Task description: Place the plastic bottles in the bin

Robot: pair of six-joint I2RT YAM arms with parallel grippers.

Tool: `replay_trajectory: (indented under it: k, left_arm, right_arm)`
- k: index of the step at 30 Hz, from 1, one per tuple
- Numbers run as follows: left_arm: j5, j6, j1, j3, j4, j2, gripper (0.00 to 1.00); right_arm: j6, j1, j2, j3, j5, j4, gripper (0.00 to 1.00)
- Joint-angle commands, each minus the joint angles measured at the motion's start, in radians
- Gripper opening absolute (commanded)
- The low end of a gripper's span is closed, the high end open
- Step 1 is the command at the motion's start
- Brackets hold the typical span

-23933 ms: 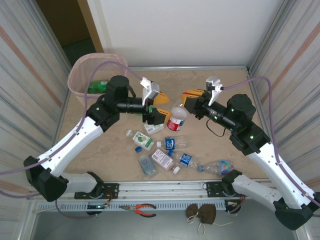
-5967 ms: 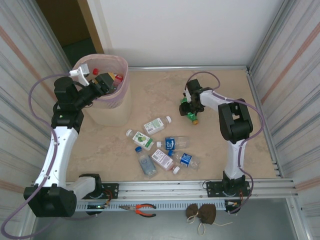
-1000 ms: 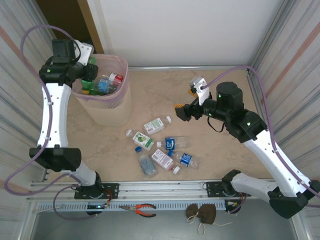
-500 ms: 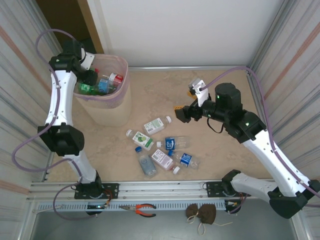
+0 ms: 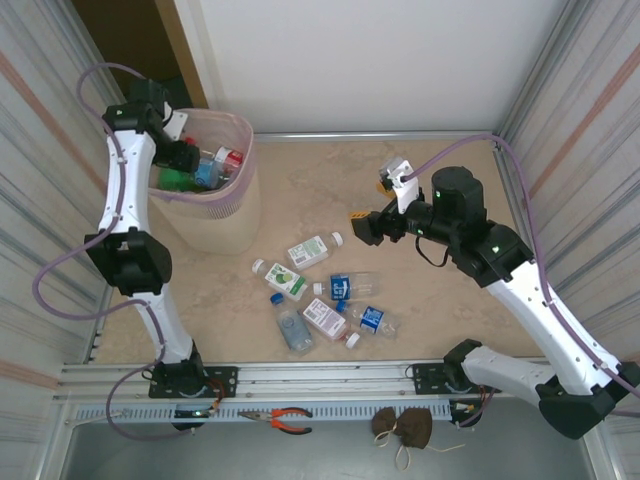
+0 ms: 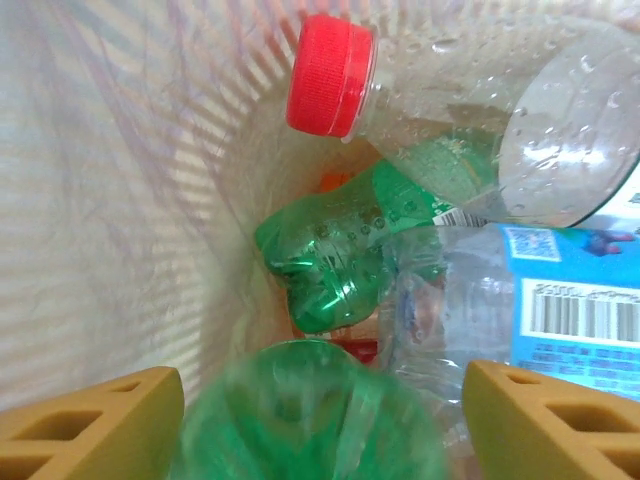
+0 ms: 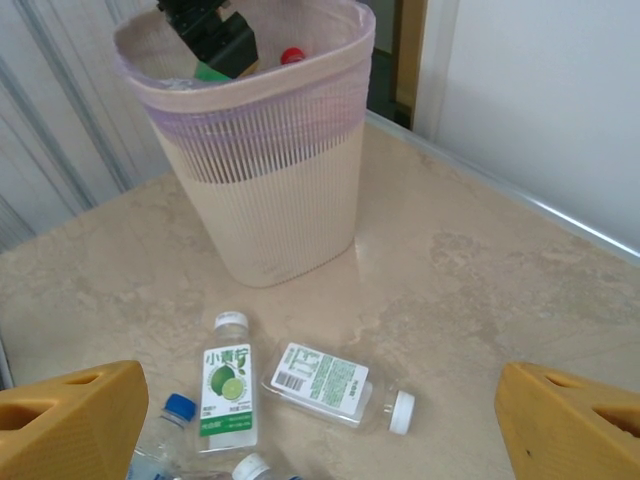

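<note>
While my left gripper (image 6: 325,395) hangs inside the bin (image 5: 215,215) with fingers spread, a blurred green bottle (image 6: 300,440) sits between them, free on its right side. I judge this the release: widen fully, then lift straight up clear of the pink liner (image 7: 250,118). My right gripper (image 7: 320,415) hovers wide and empty over the table (image 5: 320,180), where several bottles (image 5: 308,250) lie mid-table.

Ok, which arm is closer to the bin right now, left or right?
Left. The left fingers reach inside the bin above the bottles lying in it; the right fingers hover over the table, well off to the bin's right.
</note>
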Motion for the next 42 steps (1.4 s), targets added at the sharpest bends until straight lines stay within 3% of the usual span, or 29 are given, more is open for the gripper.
replay_trajectory:
  k: [1, 7, 12, 23, 30, 36, 42]
  left_arm:
    - [0.015, -0.027, 0.014, 0.063, -0.032, -0.025, 0.76]
    - [0.039, -0.036, 0.014, 0.131, -0.059, -0.054, 0.78]
    - [0.095, -0.046, 0.012, 0.125, -0.05, -0.085, 0.74]
    - [0.406, -0.132, 0.011, -0.073, 0.123, -0.262, 0.72]
    - [0.612, -0.218, 0.013, -0.205, 0.239, -0.365, 0.7]
    - [0.721, -0.297, 0.012, -0.373, 0.39, -0.476, 0.71]
    - [0.787, -0.36, 0.011, -0.537, 0.519, -0.584, 0.71]
  right_arm:
    - [0.017, -0.005, -0.026, -0.008, 0.018, 0.03, 0.89]
    - [0.037, -0.005, -0.025, -0.019, 0.012, 0.045, 0.89]
    - [0.072, -0.005, -0.016, -0.024, 0.024, 0.049, 0.87]
    - [0.275, -0.009, 0.025, -0.038, 0.154, -0.031, 0.86]
    - [0.656, -0.066, 0.104, -0.07, 0.178, -0.13, 0.84]
    - [1.023, -0.142, 0.208, -0.159, 0.046, -0.086, 0.83]
    - [1.431, -0.132, 0.368, -0.157, 0.122, -0.134, 0.78]
